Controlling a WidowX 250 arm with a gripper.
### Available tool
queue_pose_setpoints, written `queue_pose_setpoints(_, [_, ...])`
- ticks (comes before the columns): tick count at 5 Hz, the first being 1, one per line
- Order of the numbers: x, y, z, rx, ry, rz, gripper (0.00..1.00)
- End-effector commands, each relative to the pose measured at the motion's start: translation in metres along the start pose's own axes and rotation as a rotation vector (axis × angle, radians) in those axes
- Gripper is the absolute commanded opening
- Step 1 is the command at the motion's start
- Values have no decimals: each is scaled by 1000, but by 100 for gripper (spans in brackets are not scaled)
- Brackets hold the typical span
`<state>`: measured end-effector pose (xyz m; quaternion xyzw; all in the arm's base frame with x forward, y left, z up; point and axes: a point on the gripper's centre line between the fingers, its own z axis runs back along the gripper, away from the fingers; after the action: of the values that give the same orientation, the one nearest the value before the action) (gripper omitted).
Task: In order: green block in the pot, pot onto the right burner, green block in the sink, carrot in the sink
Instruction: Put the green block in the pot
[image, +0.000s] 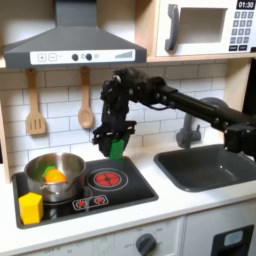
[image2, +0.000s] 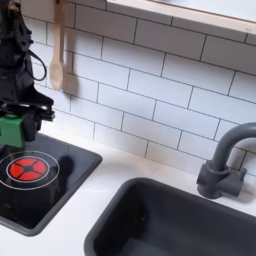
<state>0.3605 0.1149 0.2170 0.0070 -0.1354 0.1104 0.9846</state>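
Gripping green block above stove, hand clamped tight, 1st exterior view adds pot w/ carrot.

The green block, a small bright green cube, is held between the gripper fingers, lifted clear of the stovetop; in the second exterior view the green block is seen clamped in the gripper, above the red-ringed burner. The pot, round, shiny steel and low-walled, is seen in the first exterior view below the gripper and toward the first exterior view's left, upright on the burner there. The carrot, a small orange piece, lies inside the pot. The sink, a dark grey rounded basin set in the white desk, lies well apart from the gripper toward the first exterior view's right; in the second exterior view the sink is seen below and to the second exterior view's right of the gripper.
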Motion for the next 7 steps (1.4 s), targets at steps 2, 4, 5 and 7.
queue_pose_setpoints(2, [8,39,18,57,-53,104,0])
queue_pose_setpoints(4, [11,56,29,106,-88,137,0])
queue_pose_setpoints(5, [14,63,30,120,-110,151,0])
queue_pose_setpoints(7, [20,86,26,178,-162,167,0])
